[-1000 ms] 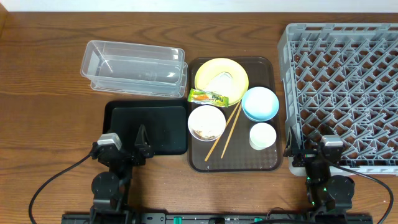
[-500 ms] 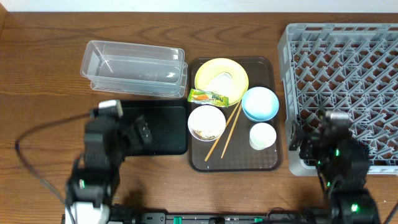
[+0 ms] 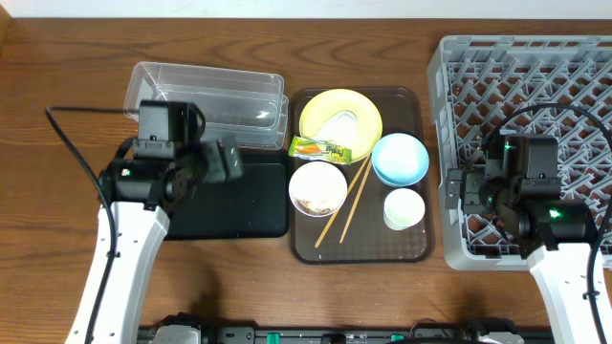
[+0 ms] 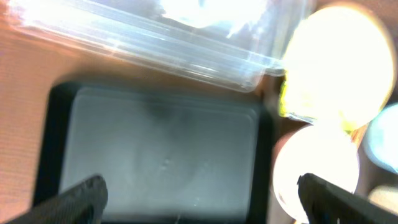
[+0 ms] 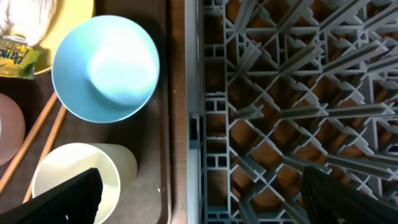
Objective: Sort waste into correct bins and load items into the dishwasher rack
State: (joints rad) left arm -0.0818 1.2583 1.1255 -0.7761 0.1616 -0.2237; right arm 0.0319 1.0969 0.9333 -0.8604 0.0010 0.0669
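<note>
On the brown serving tray (image 3: 406, 247) sit a yellow plate (image 3: 356, 111) with crumpled white paper (image 3: 337, 126), a green-and-orange wrapper (image 3: 319, 148), a white bowl (image 3: 317, 187) holding crumbs, a light blue bowl (image 3: 400, 158), a small white cup (image 3: 403, 208) and wooden chopsticks (image 3: 344, 204). The clear tub (image 3: 206, 103) and black tray (image 3: 244, 205) lie left of it. The grey dishwasher rack (image 3: 535, 96) stands on the right. My left gripper (image 4: 199, 196) is open above the black tray (image 4: 161, 155). My right gripper (image 5: 202, 199) is open over the rack's left edge (image 5: 194, 124), beside the cup (image 5: 74, 180) and blue bowl (image 5: 106, 68).
The wooden table (image 3: 57, 76) shows around everything. Black cables run from both arms. The rack's left wall stands close to the serving tray's right rim (image 5: 163, 124).
Both arms have moved forward from their rest at the front edge: the left over the black tray, the right over the rack's left edge.
</note>
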